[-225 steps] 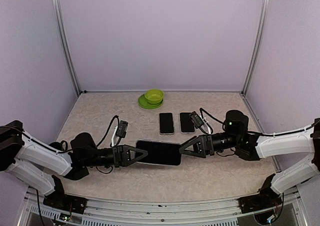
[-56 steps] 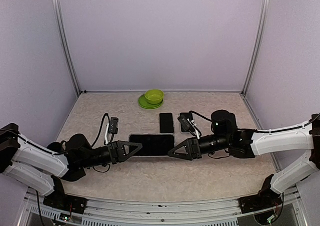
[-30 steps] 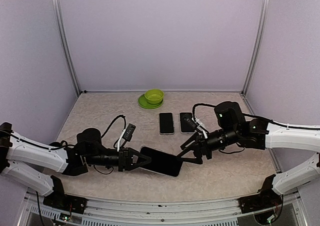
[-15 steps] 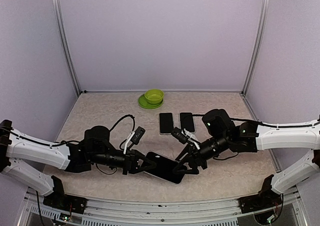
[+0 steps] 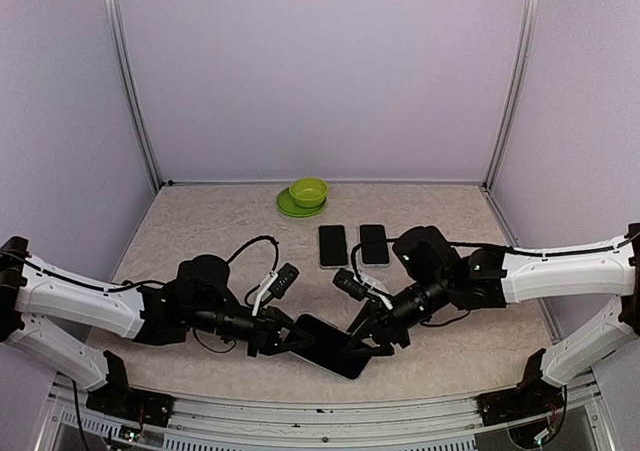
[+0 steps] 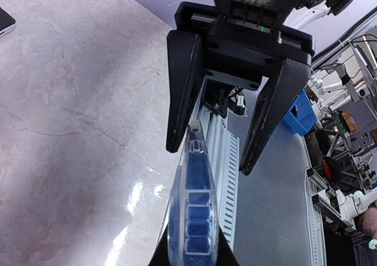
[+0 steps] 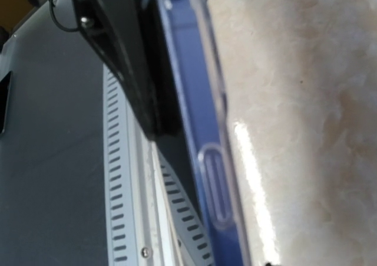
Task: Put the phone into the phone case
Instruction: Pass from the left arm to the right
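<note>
Phone case, a dark flat slab with a clear bluish plastic rim (image 5: 325,344), hangs tilted over the near part of the beige stone-pattern table (image 5: 200,231) in the top view. The left gripper (image 5: 277,335) pinches its left end and the right gripper (image 5: 366,333) stands at its right end. A second ago the slab was further from the near edge and the right gripper was already at its right end. Now both have come nearer to the bases, and the right fingers reach around the end. Two small black phones (image 5: 333,245) lie side by side behind, untouched. A green bowl (image 5: 308,190) on a green plate (image 5: 290,207) stands near the far edge.

In the left wrist view we look along the phone case (image 6: 193,201) edge-on. It comes out from between the left gripper's pressed-together fingers at the bottom. The right gripper (image 6: 211,158) straddles its far tip with jaws spread: one finger (image 6: 179,89) is just beside the tip, the other apart from it.

In the right wrist view the clear rim (image 7: 203,142) runs close to the lens, with a black part against one face. The second finger is hidden.

We judge that the right pincer is closing to take a second hold, which would steady the case between both arms. We cannot tell if a phone already sits inside.
</note>
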`<action>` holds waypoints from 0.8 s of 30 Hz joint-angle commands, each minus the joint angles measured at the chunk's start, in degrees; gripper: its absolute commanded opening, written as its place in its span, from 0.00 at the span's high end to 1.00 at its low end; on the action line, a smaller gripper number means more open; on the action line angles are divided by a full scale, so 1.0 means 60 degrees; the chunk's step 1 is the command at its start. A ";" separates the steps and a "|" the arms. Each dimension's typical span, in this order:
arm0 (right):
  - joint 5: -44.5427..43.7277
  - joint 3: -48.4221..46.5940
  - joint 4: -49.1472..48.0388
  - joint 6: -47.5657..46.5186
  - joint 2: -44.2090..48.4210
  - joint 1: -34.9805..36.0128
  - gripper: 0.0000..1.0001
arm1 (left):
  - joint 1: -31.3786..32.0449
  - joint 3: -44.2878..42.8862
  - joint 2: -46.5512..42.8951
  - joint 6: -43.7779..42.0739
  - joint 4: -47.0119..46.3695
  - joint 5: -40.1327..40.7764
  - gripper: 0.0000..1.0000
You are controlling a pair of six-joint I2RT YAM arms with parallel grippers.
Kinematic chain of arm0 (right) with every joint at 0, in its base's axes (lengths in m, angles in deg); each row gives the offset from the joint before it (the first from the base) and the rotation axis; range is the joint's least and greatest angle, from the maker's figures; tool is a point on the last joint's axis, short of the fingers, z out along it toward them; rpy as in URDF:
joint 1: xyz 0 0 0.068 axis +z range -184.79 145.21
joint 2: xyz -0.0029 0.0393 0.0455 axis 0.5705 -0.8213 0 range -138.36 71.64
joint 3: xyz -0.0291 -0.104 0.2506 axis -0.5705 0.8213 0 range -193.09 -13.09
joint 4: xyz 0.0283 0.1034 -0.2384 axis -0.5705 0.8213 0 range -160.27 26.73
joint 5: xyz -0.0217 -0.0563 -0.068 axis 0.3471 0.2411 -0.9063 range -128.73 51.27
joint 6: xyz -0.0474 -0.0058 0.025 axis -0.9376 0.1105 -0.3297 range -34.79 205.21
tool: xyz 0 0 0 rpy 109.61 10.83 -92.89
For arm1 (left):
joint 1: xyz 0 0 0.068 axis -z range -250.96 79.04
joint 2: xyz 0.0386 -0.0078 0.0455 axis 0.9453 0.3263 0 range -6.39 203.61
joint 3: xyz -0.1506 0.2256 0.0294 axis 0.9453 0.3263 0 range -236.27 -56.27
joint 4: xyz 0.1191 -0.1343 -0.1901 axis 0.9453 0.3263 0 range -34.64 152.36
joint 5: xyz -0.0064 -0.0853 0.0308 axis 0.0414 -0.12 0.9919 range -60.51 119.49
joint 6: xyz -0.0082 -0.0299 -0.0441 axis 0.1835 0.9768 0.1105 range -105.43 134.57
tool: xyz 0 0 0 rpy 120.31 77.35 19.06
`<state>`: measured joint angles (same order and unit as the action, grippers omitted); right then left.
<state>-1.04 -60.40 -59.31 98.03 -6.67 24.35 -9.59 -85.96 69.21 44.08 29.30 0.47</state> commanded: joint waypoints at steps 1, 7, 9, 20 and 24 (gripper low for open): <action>0.0076 -0.0417 0.0150 -0.0188 -0.0369 0.0260 0.53 | 0.0116 -0.0528 0.0027 -0.0245 -0.0432 -0.0263 0.99; 0.0083 -0.0506 0.0125 -0.0210 -0.0644 0.0366 0.88 | 0.0179 -0.0614 0.0065 -0.0321 -0.0286 -0.0179 0.98; 0.0029 -0.0503 0.0124 -0.0218 -0.0646 0.0369 1.00 | 0.0195 -0.0603 0.0036 -0.0334 -0.0245 -0.0134 0.96; -0.1350 -0.0410 0.0249 0.0209 -0.0401 0.0354 1.00 | 0.0203 -0.0622 -0.0597 -0.0568 0.0404 0.0825 0.68; -0.2054 -0.0358 0.0180 0.0437 -0.0240 0.0316 1.00 | 0.0214 -0.0452 -0.0999 -0.0463 0.0374 0.1572 0.52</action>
<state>-4.91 -61.97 -58.81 97.44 -9.81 26.40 -8.52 -87.49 67.11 40.61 34.06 5.17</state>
